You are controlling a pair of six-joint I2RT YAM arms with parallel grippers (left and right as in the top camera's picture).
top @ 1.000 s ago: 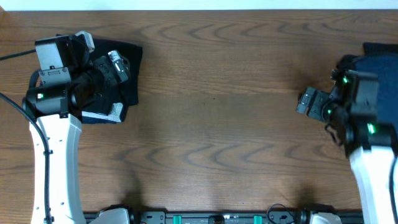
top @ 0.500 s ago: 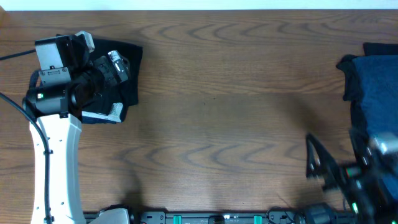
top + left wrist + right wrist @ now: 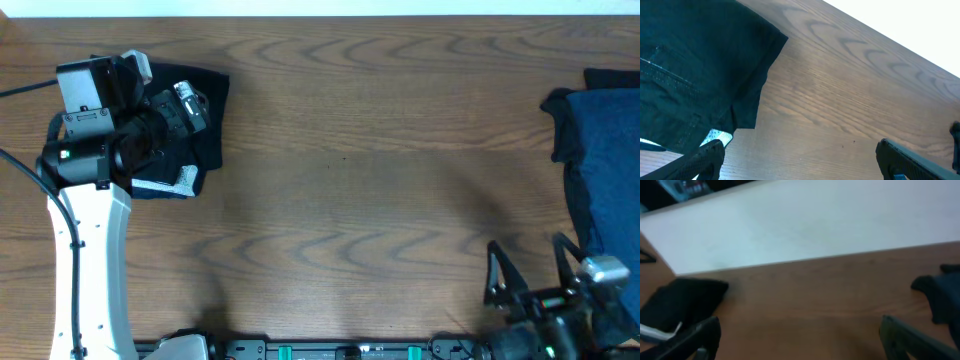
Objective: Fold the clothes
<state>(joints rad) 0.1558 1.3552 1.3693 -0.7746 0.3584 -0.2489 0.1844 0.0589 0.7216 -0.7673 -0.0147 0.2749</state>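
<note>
A folded black garment (image 3: 205, 120) lies at the far left of the table, with a pale inner edge (image 3: 180, 182) showing at its front. My left gripper (image 3: 180, 125) hovers over it, open and empty. In the left wrist view the black garment (image 3: 690, 75) fills the left side and the open fingers (image 3: 800, 167) straddle bare wood. A dark navy garment (image 3: 605, 160) lies crumpled at the right edge. My right gripper (image 3: 530, 272) is open and empty, high near the front edge, apart from the navy garment. The right wrist view shows its spread fingers (image 3: 800, 345), the black garment (image 3: 685, 300) and the navy one (image 3: 940, 295).
The wooden table (image 3: 380, 180) stretches between the two garments. A rail with green fittings (image 3: 350, 350) runs along the front edge. A pale wall or floor (image 3: 805, 225) lies beyond the table's far edge.
My right arm has pulled back from the navy garment toward the table's front edge, empty. The navy garment now lies uncovered. The left arm and black garment have not moved.
</note>
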